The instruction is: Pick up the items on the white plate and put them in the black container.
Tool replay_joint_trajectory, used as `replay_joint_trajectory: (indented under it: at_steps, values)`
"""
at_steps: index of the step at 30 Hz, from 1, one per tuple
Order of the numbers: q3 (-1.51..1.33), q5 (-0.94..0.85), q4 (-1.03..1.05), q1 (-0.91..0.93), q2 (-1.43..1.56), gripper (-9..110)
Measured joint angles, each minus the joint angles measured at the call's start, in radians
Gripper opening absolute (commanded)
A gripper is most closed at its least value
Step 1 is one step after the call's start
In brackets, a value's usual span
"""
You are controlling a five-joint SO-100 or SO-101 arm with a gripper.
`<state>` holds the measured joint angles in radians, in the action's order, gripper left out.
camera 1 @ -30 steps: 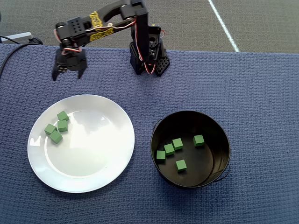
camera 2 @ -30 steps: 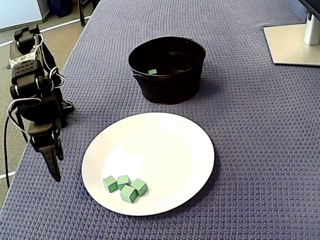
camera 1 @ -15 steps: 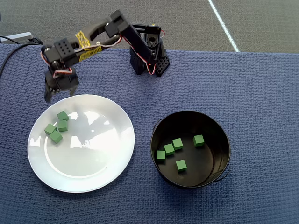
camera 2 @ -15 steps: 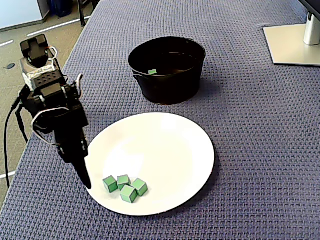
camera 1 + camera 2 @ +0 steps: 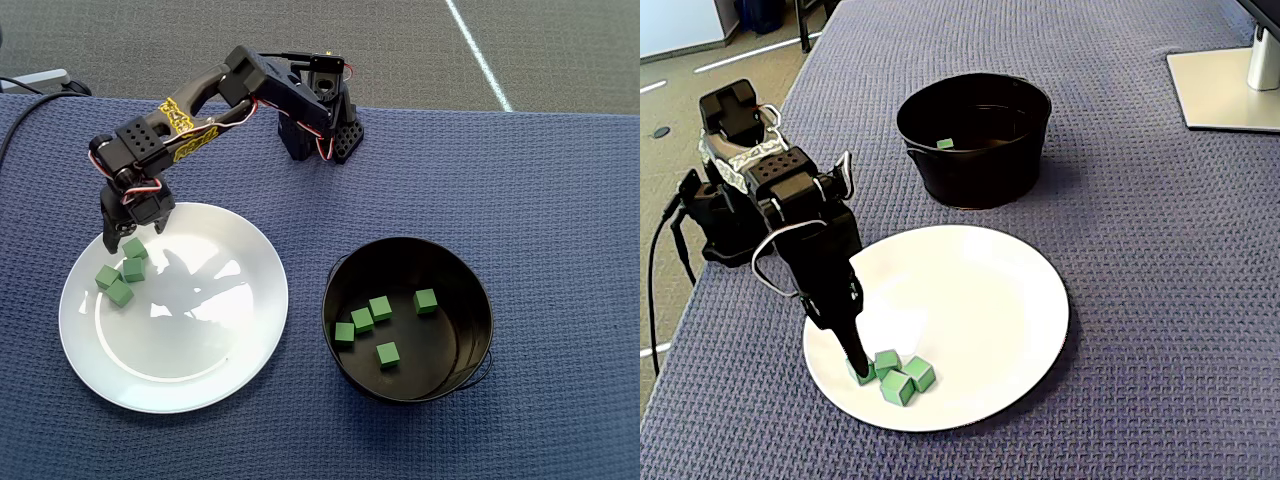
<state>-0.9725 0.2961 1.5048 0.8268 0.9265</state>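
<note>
Green cubes (image 5: 122,272) lie in a small cluster of four on the white plate (image 5: 200,340), directly under and just in front of the tool (image 5: 132,236). The tool hangs over the plate's rim with its two fingers apart and pointing down, one at each side of the nearest cube. I judge that it is placed so because the cluster is tight and it must take only the cube at the edge, without pushing the others.

The black container (image 5: 470,290) stands well apart from the tool, at the other side of the plate on the blue woven surface (image 5: 560,180). Its tall walls mean a cube has to be lifted high and dropped from above.

The overhead view shows the opening between the fingers and also five cubes lying already on the container's floor. The fixed view does not show this: there the tool (image 5: 852,362) appears as one dark point, so from it alone I cannot tell the opening, and only one cube is visible inside the container (image 5: 975,160). But the fixed view shows the height better: the fingertip is very low, at the level of the cubes (image 5: 898,378), and seems to touch the first one.
</note>
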Motion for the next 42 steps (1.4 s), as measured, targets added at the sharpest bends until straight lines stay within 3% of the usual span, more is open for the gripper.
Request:
replay_joint_trajectory:
  at_steps: [4, 8, 17, 21, 25, 31, 36, 42]
  values:
    - [0.011, -0.023, -0.018, -0.002, -0.006, 19]
    - [0.011, -0.035, -0.057, -0.002, -0.006, 7]
    - [-0.077, -0.054, -0.143, -0.002, -0.006, 9]
    - [-0.135, -0.086, -0.204, -0.002, -0.006, 0]
    - [-0.173, -0.104, -0.239, -0.002, 0.005, 0]
    - [-0.184, -0.081, -0.14, -0.043, 0.144, 0]
    - [-0.15, -0.115, -0.006, -0.275, 0.437, 0]
    - [-0.012, -0.258, 0.023, -0.81, 0.618, 0]
